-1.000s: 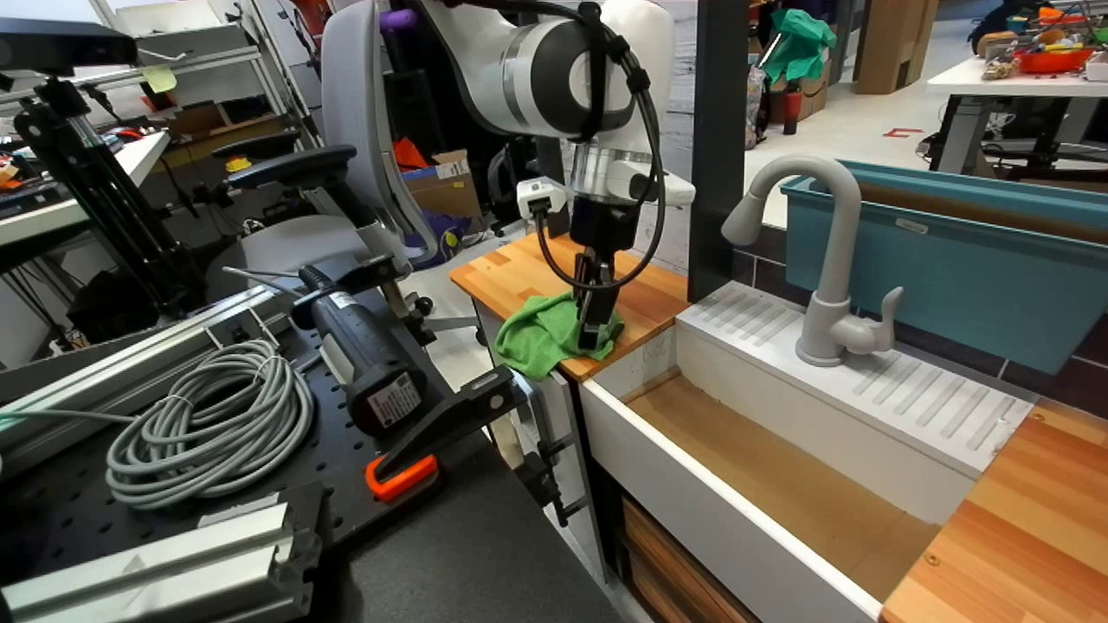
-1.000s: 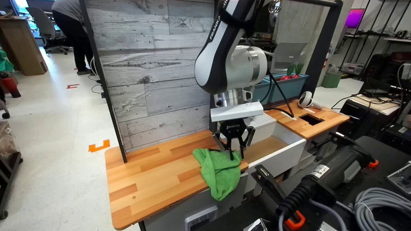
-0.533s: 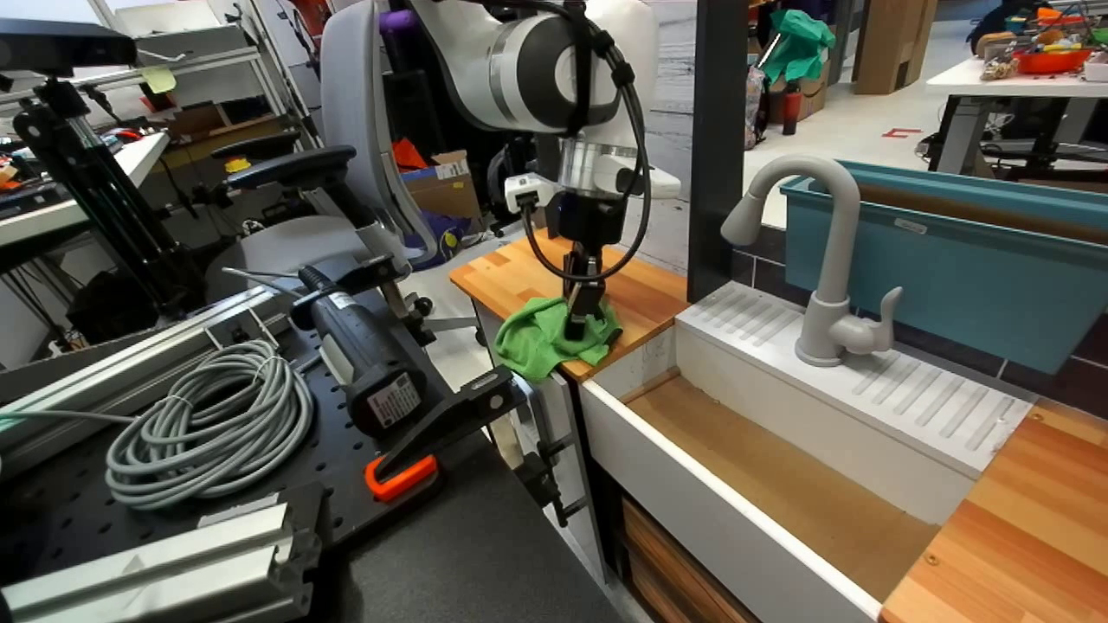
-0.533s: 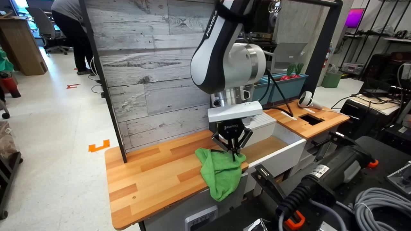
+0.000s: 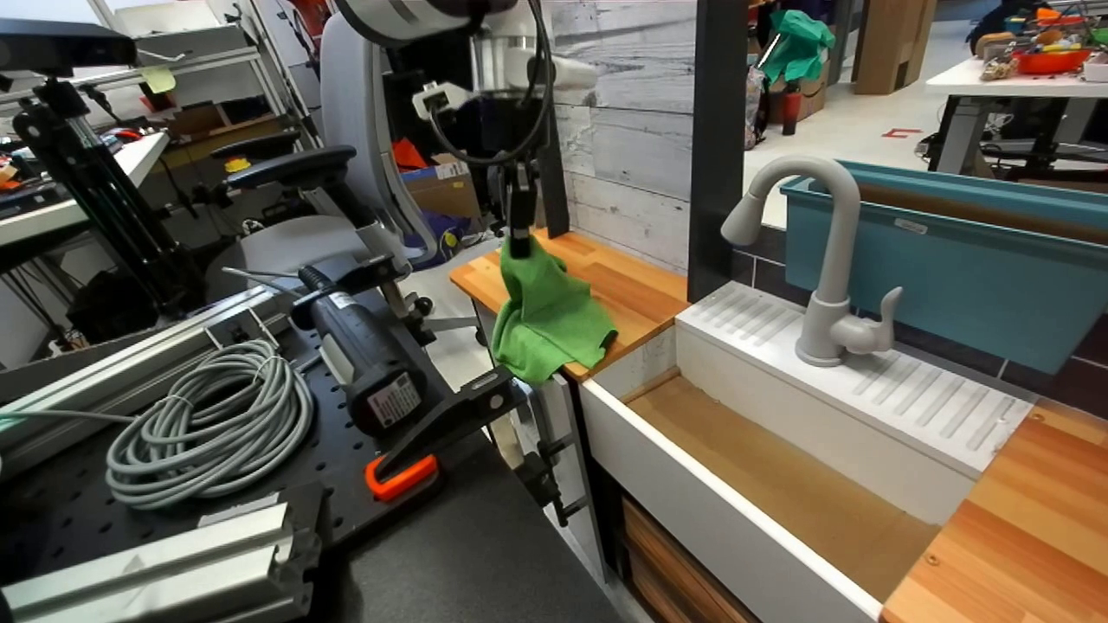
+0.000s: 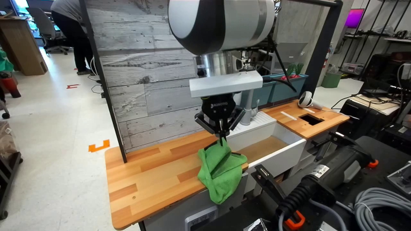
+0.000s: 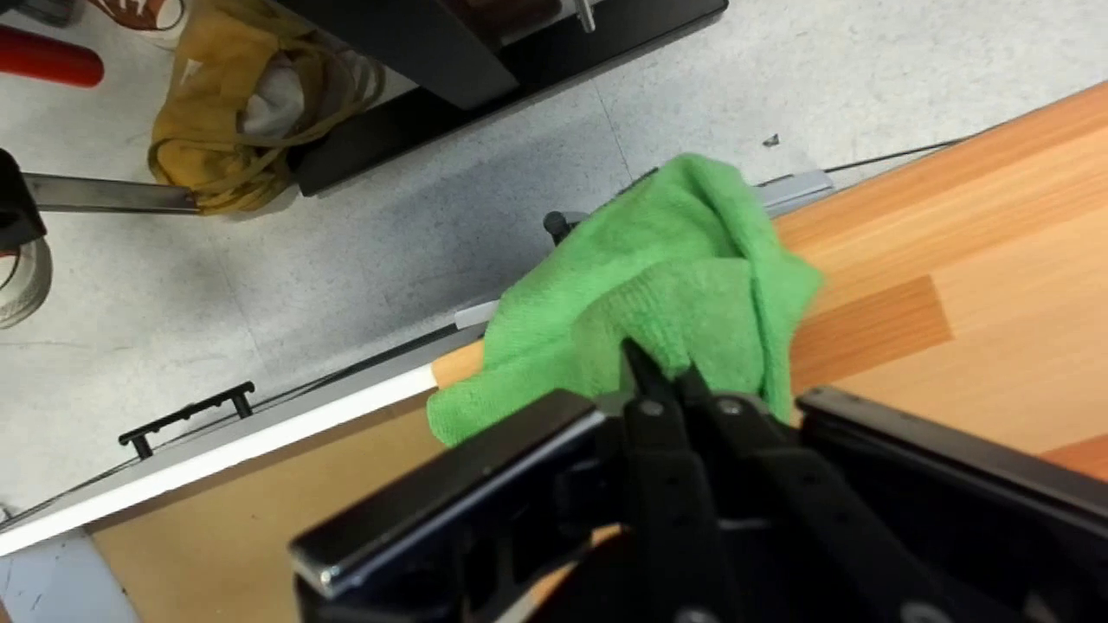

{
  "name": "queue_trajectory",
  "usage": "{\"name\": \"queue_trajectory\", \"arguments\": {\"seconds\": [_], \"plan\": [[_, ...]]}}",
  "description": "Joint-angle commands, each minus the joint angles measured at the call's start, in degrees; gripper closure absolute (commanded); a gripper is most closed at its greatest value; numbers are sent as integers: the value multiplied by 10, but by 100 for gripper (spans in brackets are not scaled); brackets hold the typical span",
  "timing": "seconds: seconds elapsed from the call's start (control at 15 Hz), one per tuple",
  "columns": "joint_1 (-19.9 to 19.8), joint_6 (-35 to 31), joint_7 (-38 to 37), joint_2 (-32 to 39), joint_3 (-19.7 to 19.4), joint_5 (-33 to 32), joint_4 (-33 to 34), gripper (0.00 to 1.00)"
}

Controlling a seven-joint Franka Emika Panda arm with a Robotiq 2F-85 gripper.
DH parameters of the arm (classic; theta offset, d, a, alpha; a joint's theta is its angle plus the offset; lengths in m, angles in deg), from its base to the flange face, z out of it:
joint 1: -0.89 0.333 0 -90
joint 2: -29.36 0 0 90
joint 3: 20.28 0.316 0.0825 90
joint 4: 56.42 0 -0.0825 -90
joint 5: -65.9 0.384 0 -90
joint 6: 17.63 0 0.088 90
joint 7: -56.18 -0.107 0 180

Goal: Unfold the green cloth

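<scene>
Atop cloth (image 6: 222, 175), end effector (image 6: 222, 141) downward

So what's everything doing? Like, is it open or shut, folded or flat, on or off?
Green cloth: bunched, partly raised, lower end hanging over the edge of the wooden counter.
Hand: shut on the cloth.
Tap: upright, no water showing.
Grey cable: coiled.
Purple screen: lit up.
Person: standing, bent over.

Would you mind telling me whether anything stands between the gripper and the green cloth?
Nothing visible does: the gripper is closed on the green cloth, holding part of it up above the wooden countertop.
</scene>
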Motion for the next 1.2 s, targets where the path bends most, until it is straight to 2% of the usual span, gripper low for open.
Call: {"name": "queue_trajectory", "arguments": {"seconds": [0.0,0.2,0.47,0.87,1.13], "plan": [[34,-25,-56,-52,-9,-52,-24,99],[38,-21,-73,-33,2,-83,20,99],[37,-32,-62,31,12,-104,89,99],[32,-72,-36,168,14,-90,228,99],[32,-136,10,237,27,-79,278,99]]}}
